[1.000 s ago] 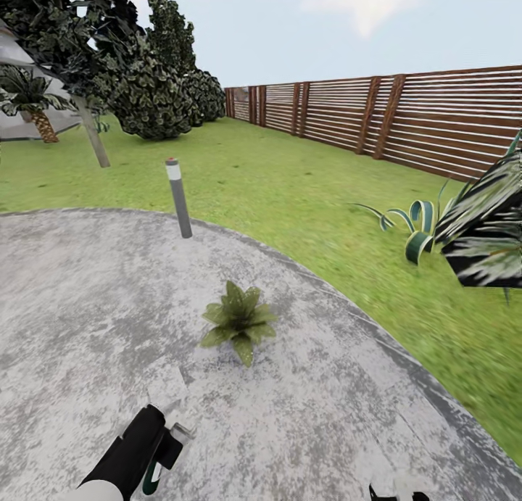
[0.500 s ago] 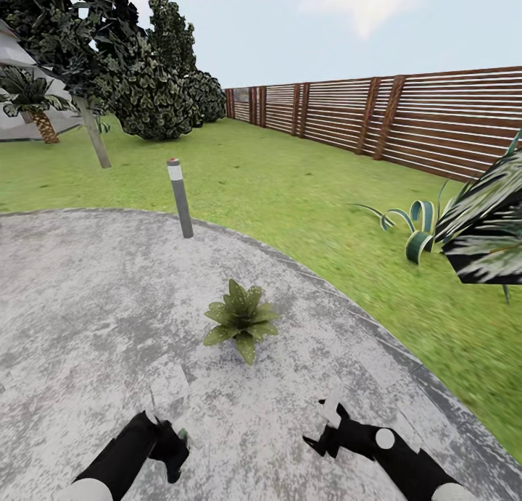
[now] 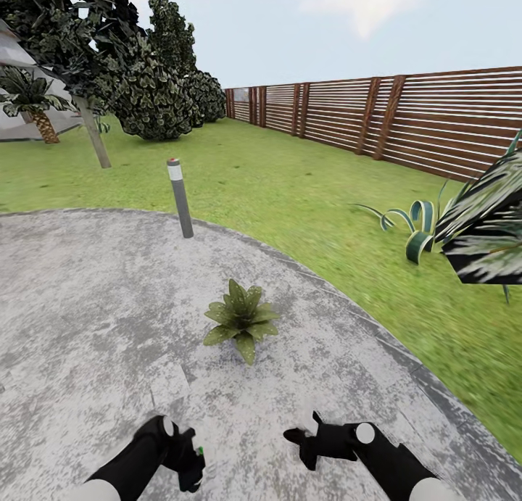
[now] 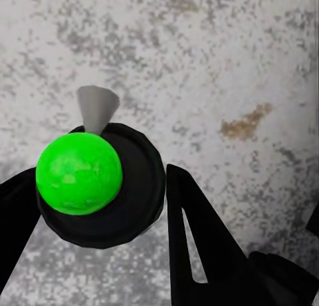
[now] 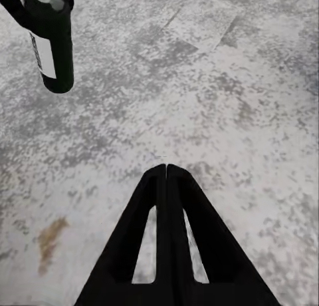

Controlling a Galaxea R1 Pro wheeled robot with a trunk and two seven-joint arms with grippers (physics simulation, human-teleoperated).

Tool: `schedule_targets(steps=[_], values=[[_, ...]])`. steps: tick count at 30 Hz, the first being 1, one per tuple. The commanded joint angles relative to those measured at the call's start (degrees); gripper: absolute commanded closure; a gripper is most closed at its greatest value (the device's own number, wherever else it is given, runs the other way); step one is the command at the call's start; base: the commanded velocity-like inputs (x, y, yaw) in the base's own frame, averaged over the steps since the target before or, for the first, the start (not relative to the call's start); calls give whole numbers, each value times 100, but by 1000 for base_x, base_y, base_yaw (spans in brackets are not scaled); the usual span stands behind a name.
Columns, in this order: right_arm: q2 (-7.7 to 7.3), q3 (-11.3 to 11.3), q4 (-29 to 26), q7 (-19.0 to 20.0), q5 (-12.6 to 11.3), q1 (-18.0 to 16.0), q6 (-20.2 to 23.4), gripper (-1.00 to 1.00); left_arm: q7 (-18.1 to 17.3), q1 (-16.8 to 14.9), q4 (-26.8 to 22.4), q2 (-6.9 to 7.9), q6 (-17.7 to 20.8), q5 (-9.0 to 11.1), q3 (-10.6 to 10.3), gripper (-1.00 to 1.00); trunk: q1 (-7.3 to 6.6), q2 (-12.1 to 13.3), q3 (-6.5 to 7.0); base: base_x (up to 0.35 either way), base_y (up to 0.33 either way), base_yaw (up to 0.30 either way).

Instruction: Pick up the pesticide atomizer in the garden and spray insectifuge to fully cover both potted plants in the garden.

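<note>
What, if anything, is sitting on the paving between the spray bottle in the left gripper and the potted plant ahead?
Nothing visible. The left gripper holds the pesticide atomizer, and only bare grey paving lies between it and the potted plant. The bollard light stands well beyond the plant.

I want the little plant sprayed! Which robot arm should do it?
The left. Its left gripper already holds the pesticide atomizer, just short of the potted plant. The right gripper is shut and empty.
</note>
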Motion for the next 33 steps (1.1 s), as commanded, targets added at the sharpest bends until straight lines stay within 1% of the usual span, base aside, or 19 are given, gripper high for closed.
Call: schedule_targets(steps=[1, 3, 5, 8, 10, 13, 15, 16, 17, 18, 27, 33], values=[[55, 12, -8, -12, 58, -3, -34, 100, -22, 1, -14, 4, 49, 9, -40, 100, -1, -2, -5, 0, 0, 0], [119, 13, -17, -11, 58, -3, -36, 100, -22, 3, -14, -4, 45, 9, -51, 100, -1, -2, -5, 0, 0, 0], [279, 15, -38, -8, 110, -3, -36, 100, -25, 5, -9, -71, 43, 4, -63, 100, -1, -2, -5, 0, 0, 0], [494, 14, -59, -11, 547, -11, -34, 100, -26, 4, -6, -164, 43, 1, -71, 100, -1, -2, -5, 0, 0, 0], [569, 14, -61, -11, 654, -24, -34, 100, -24, 4, -10, -191, 43, 1, -74, 100, -1, -2, -5, 0, 0, 0], [672, 14, -55, -11, 686, -28, -34, 100, -23, 4, -14, -227, 36, 1, -73, 100, -1, -2, -5, 0, 0, 0], [690, 14, -51, -11, 696, -29, -34, 100, -29, 3, -14, -249, 29, 1, -68, 100, -1, -2, -5, 0, 0, 0], [696, 14, -51, -11, 700, -29, -34, 100, -31, 3, -14, -333, -93, 8, -61, 100, -1, -2, -5, 0, 0, 0], [697, 14, -61, -13, 700, -29, -41, 100, -32, 3, -14, -387, -443, 36, -52, 100, -1, -2, -5, 0, 0, 0], [697, 14, -62, -13, 700, -29, -42, 100, -32, 3, -14, -402, -487, 48, -49, 100, -1, -2, -5, 0, 0, 0], [705, 14, -62, -19, 700, -29, -43, 100, -108, 4, -5, -568, -519, 71, -32, 100, -1, -2, -5, 0, 0, 0], [705, 14, -62, -20, 700, -29, -51, 100, -109, 3, -14, -629, -511, 111, -15, 100, -1, -2, -5, 0, 0, 0]])
